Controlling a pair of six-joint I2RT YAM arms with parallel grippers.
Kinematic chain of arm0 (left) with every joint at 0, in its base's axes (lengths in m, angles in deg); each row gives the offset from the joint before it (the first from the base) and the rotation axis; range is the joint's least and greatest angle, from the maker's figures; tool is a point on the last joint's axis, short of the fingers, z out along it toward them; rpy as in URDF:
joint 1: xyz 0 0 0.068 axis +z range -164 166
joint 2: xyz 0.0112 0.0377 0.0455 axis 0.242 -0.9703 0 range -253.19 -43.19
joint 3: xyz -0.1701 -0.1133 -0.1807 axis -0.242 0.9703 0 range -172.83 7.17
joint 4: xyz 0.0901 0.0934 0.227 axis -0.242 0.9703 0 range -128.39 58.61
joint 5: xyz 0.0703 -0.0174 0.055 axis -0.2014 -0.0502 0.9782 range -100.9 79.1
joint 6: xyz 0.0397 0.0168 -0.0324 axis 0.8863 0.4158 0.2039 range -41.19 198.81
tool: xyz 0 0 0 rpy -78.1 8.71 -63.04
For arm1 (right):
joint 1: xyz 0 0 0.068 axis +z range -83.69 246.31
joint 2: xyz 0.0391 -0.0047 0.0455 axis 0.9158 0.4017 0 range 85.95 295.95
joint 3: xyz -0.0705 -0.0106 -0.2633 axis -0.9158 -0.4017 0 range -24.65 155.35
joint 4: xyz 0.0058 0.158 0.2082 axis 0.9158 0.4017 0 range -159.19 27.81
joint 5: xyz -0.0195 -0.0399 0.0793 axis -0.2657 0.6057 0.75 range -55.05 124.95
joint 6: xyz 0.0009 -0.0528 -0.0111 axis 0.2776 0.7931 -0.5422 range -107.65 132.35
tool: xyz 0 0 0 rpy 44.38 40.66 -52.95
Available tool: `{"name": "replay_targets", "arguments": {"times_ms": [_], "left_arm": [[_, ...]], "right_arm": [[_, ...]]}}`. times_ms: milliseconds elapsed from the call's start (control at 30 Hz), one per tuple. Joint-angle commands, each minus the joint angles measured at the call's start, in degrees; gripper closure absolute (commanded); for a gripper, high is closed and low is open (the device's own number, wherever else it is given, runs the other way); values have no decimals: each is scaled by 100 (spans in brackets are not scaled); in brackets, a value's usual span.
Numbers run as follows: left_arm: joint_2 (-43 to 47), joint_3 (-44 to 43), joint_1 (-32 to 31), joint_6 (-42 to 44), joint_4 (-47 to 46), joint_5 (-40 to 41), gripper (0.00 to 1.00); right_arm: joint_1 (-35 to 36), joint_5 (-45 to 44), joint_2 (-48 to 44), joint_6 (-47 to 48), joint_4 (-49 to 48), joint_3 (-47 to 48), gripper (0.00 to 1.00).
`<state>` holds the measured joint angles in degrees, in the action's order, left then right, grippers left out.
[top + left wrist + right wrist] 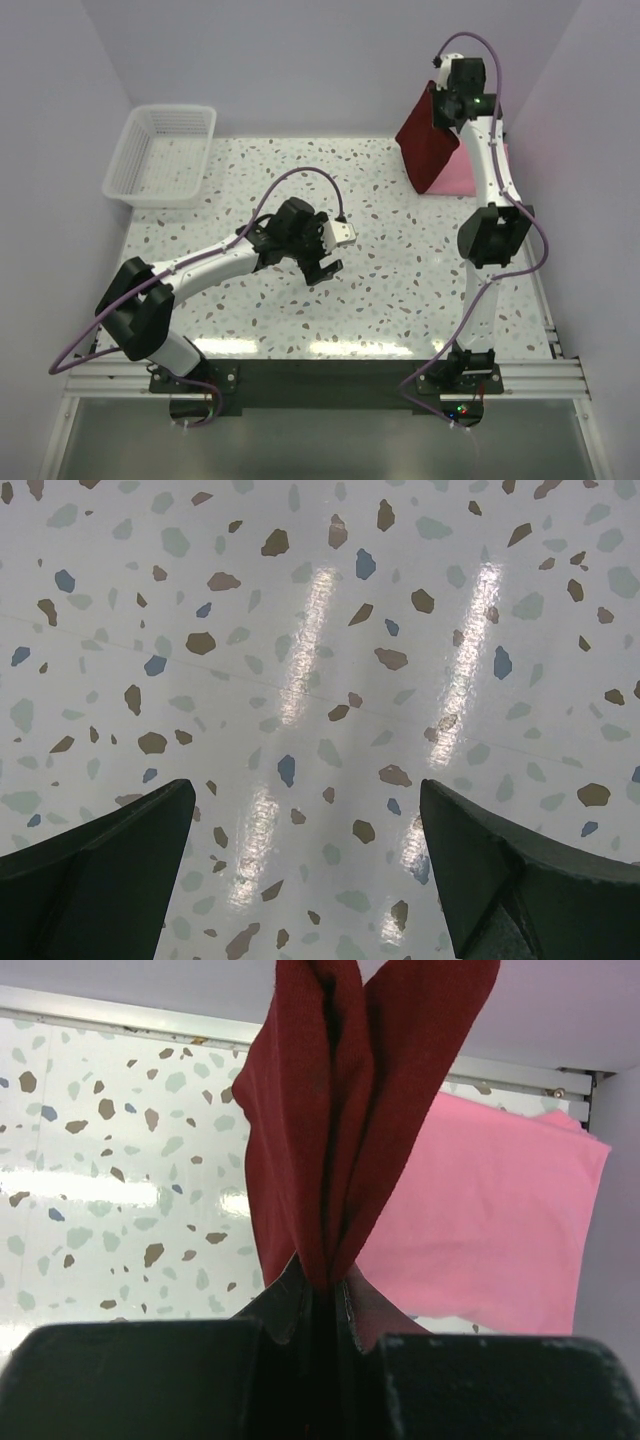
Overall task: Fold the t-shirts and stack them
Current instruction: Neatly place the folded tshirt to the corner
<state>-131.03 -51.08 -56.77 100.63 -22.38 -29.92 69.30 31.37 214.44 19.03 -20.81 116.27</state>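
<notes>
Right gripper (320, 1295) is raised over the far right corner, jaws pinched tight on a bunched fold of the dark red t-shirt (425, 145), which hangs free below it. The pink t-shirt (465, 178) lies flat on the table (400, 300) just behind. Whether the red hem touches it is unclear from above. Left gripper (325, 268) is low over mid-table, jaws spread wide with only terrazzo between them. A white basket (118, 170) sits at the far left corner.
</notes>
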Motion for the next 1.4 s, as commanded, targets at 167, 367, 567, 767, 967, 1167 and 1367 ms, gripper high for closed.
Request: {"name": "replay_targets", "arguments": {"times_ms": [167, 367, 567, 767, 967, 1167, 1367], "left_arm": [[240, 25, 14, 50, -45, 22, 0], [214, -10, 14, 50, 16, 13, 0], [188, -36, 14, 59, 69, 30, 0], [144, -71, 14, 68, 95, 22, 0], [65, -194, 14, 76, 192, 13, 0], [56, -344, 14, 94, 367, -49, 0], [38, -458, 14, 94, 517, -66, 0]], "right_arm": [[9, -196, -596, 70, -338, 348, 100], [-79, -249, -553, 123, -549, 50, 100], [-210, -258, -368, 53, -602, -12, 100], [-281, -267, -359, 106, -724, -153, 100], [-553, -162, -307, 272, -900, -328, 100], [-773, -126, -175, 440, -1217, -557, 100], [-966, -117, -61, 659, -1471, -662, 100]]}}
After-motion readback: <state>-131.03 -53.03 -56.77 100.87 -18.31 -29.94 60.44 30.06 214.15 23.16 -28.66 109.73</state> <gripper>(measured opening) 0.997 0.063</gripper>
